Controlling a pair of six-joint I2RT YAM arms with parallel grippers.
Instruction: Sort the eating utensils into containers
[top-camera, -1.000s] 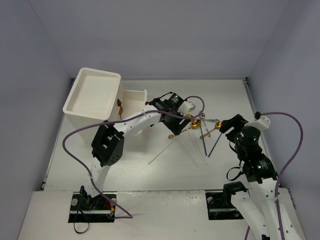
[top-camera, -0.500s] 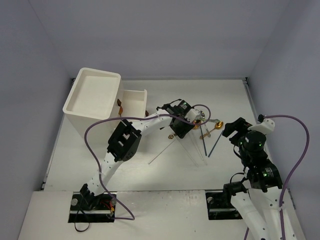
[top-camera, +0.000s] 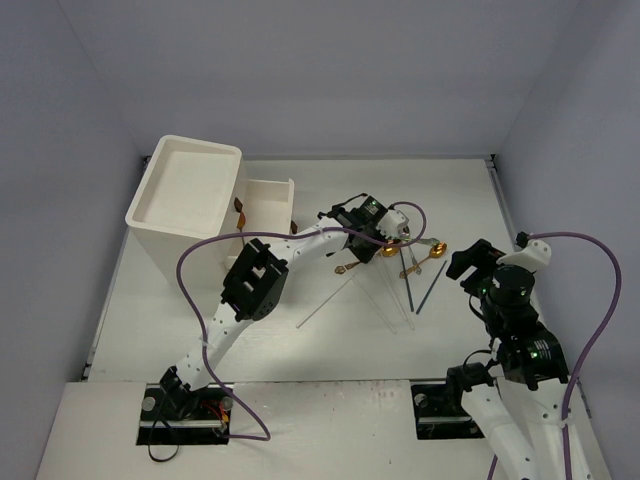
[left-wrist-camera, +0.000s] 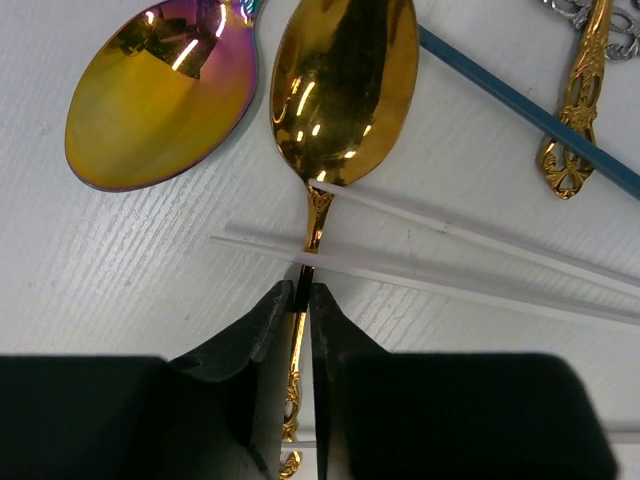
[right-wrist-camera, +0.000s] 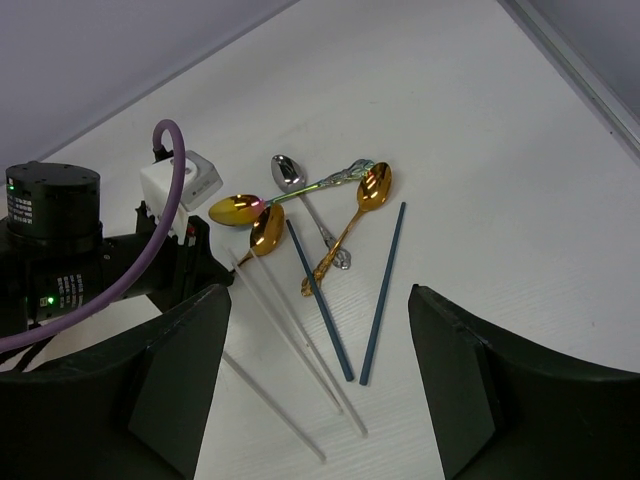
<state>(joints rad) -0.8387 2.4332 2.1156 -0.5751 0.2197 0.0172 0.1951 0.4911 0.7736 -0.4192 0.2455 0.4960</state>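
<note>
The left gripper (left-wrist-camera: 300, 300) has its jaws drawn together on the thin handle of a gold spoon (left-wrist-camera: 345, 90), pinching it just behind the neck, and the spoon lies flat on the table (top-camera: 450, 190). The spoon sits at the left of the utensil cluster, right of the cabinet (top-camera: 185, 190) and its open drawer (top-camera: 268, 195). Its bowl is just beside that of a rainbow spoon (left-wrist-camera: 160, 95). Two clear chopsticks (left-wrist-camera: 450, 270) lie across its neck, seemingly on top, and a blue chopstick (left-wrist-camera: 520, 110) runs just to the right of the bowl.

The spoon looks light and stiff, with a polished finish that is probably slippery. The handle offers only a narrow edge to the jaws, so the grip is likely to be slight. Held this near the neck, the bowl end has little leverage, so the spoon should not swing much. The ornate lower handle would likely slip less, but a hold there would leave the bowl hanging far out. Lifting will probably nudge the chopsticks, which look very light and would roll easily.

The right gripper (right-wrist-camera: 318, 300) hangs on the right of the cluster — jaws wide apart, with nothing in them.
</note>
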